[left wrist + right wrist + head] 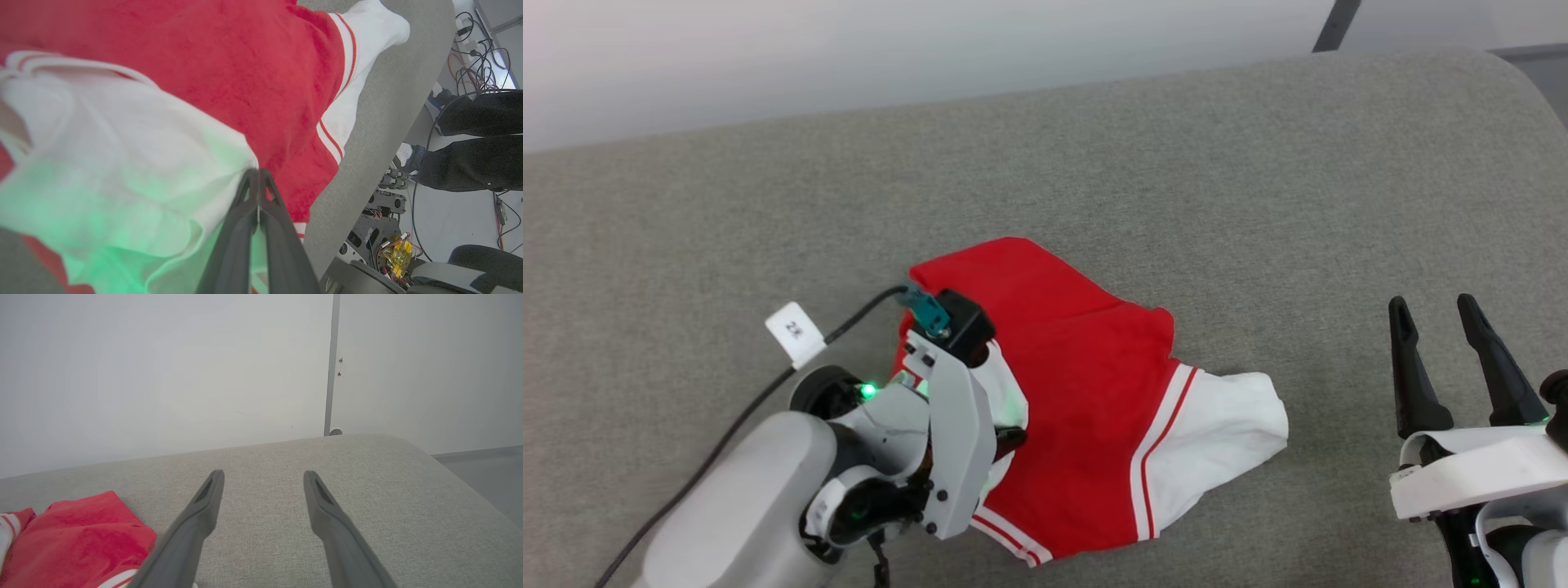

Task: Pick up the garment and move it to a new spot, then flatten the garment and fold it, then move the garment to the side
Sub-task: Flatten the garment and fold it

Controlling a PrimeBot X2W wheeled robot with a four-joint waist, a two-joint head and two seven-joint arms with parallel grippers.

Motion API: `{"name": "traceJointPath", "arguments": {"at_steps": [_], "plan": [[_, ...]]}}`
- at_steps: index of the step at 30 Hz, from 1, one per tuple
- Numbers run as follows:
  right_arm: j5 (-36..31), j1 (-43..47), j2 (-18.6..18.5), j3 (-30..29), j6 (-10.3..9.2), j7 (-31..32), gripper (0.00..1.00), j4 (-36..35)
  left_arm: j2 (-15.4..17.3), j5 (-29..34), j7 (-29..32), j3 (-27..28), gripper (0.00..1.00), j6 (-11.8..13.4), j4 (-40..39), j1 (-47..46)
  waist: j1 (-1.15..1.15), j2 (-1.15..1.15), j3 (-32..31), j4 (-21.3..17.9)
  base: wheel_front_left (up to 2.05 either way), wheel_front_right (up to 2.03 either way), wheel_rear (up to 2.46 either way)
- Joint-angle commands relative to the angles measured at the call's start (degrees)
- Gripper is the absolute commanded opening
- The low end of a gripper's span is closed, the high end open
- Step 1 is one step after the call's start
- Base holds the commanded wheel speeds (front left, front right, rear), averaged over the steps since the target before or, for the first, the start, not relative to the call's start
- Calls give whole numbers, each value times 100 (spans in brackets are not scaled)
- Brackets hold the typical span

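Operator: Left gripper [258,173], nearest my wrist camera: both fingers are clenched tip to tip on a white fold of the garment [1086,367], and the cloth bunches toward the pinch. I judge this a hold for folding, taken on the garment's left sleeve so it can be laid in over the body.

Trainee: Where does the garment lie?

Operator: Mostly spread out, with some wrinkles, on the grey cushion [1258,163], about mid-surface. Its red body is uppermost, with one white sleeve [1233,425] and its striped trim [1152,457] splayed to the garment's right. The body is largely flat but not yet folded, so I take the folding as the step in hand.

Trainee: The other hand?

Operator: Right gripper [1431,302] is well right of the garment, fingers spread wide and grasping nothing. I would guess it hangs clear so as not to snag the sleeve.

Trainee: Any writing?

Operator: None legible on the garment. Left of the garment, a white tag [796,333] on the black cable [727,433] reads what looks like "2K". Past the cushion edge beyond the garment are a person's legs [470,163] in dark trousers, and floor wires [478,61].
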Motion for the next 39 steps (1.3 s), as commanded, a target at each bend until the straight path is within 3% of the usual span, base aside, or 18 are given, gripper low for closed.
{"name": "traceJointPath", "arguments": {"at_steps": [1, 3, 13, 23, 28, 39], "plan": [[-4, -78, 29, 32, -2, -48, 100, 37, -39, 79, -91, -46, 81, -67, 103, 37, 0, 0, 48, -54, 0, 0, 0], [3, -72, 46, 48, -2, -77, 100, 79, -78, 106, -169, -103, 100, -123, 227, 25, 0, 0, 52, -66, 0, 0, 0], [-25, 39, 38, -20, -2, -94, 100, 204, -121, -157, -190, 29, 100, -158, 117, -120, 0, 0, -135, 15, 0, 0, 0], [-61, 110, 3, 8, -2, -66, 100, 95, 320, 29, -184, 345, 100, 56, -268, -275, 0, 0, -329, 67, 0, 0, 0], [-66, 137, -3, 26, -2, -41, 100, 18, 506, 188, -299, 404, 100, 77, -111, -215, 0, 0, -367, 42, 0, 0, 0], [-83, 189, -9, 22, -2, -10, 100, -90, 452, 100, -495, 418, 100, -54, 370, -199, 0, 0, -299, -28, 0, 0, 0]]}}
